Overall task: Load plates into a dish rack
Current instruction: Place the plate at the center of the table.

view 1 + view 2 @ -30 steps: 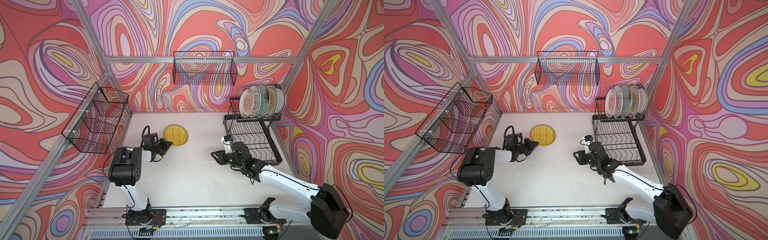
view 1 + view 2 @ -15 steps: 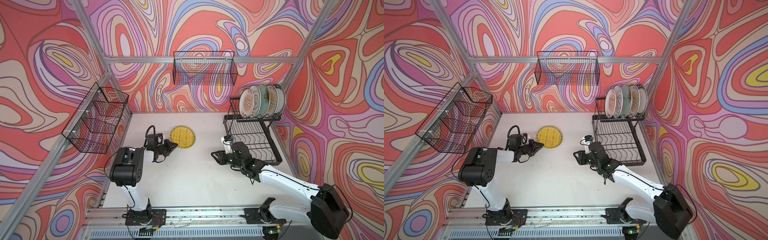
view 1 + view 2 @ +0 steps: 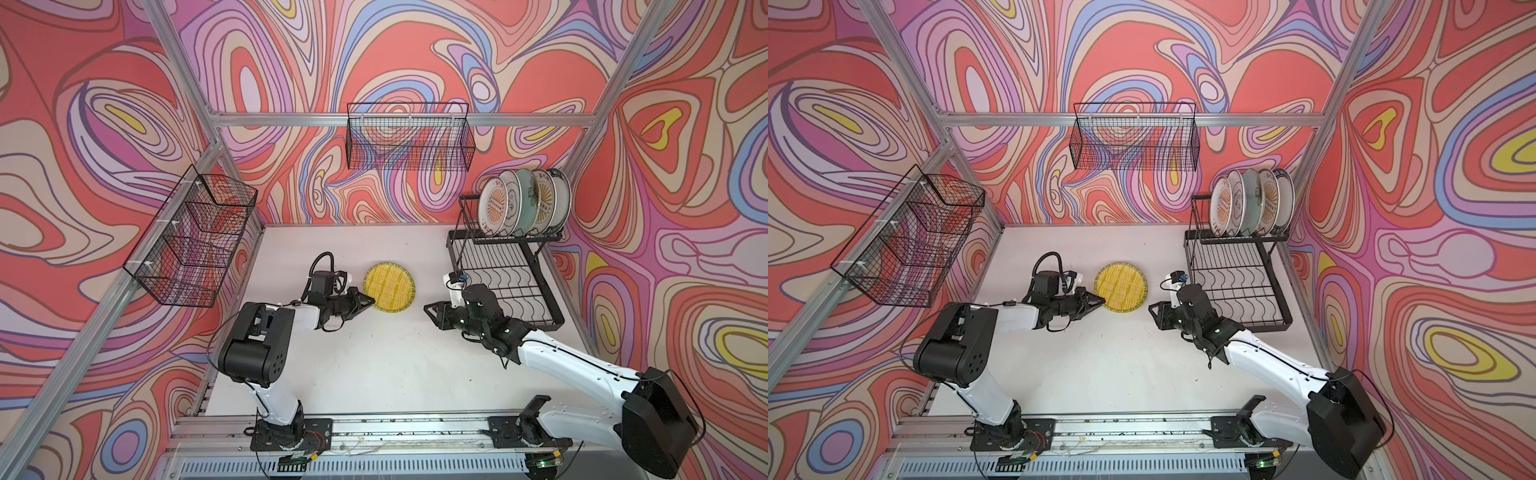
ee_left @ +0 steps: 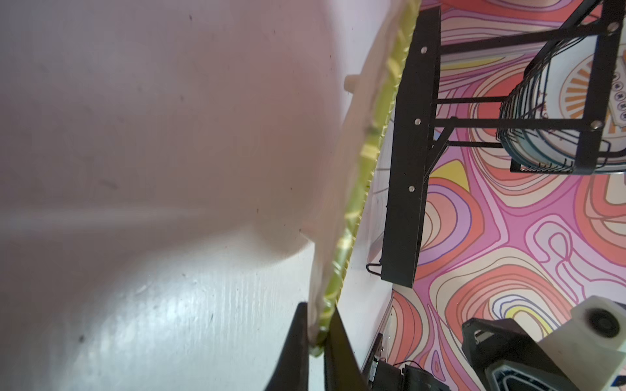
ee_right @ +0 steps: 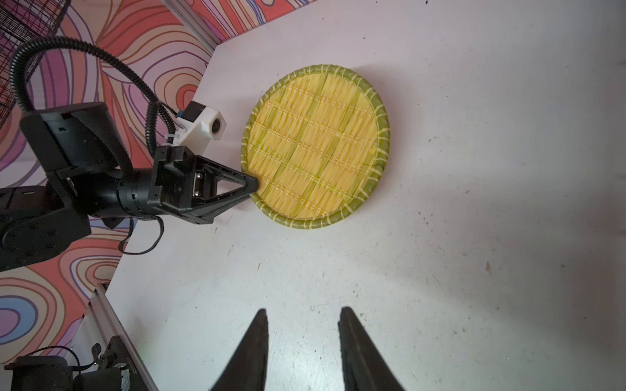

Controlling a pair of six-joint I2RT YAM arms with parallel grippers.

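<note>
Left gripper (image 5: 252,186): my jaws are clamped on the rim of the yellow striped plate (image 5: 315,145). The left wrist view shows the green edge pinched between both fingertips (image 4: 333,325).
Plate, position: held above the white table (image 3: 374,374), about mid-way across and just left of the dish rack (image 3: 515,239). It is face up and close to flat. The gripped edge is clear of the table.
Plate, axis: it is round, so no long axis matters. What counts is its plane, near level now, while the rack's slots take plates on edge.
Right gripper (image 5: 303,313): my jaws stand apart with nothing between them. They point at the plate's free rim, near it but not touching.
Direction to goal: the rack lies beyond the plate from my left gripper, on my right arm's side.
Nearer arm: my right gripper sits between the plate and the rack, so I judge it better placed to deliver.
Rack, filling: five plates (image 3: 523,203) stand upright in the raised upper tier, and the lower wavy wires are bare.
Progress: I judge this the last plate.
Turning point: the plate must tip from flat to upright, with my left grip on the rim farthest from the rack.
</note>
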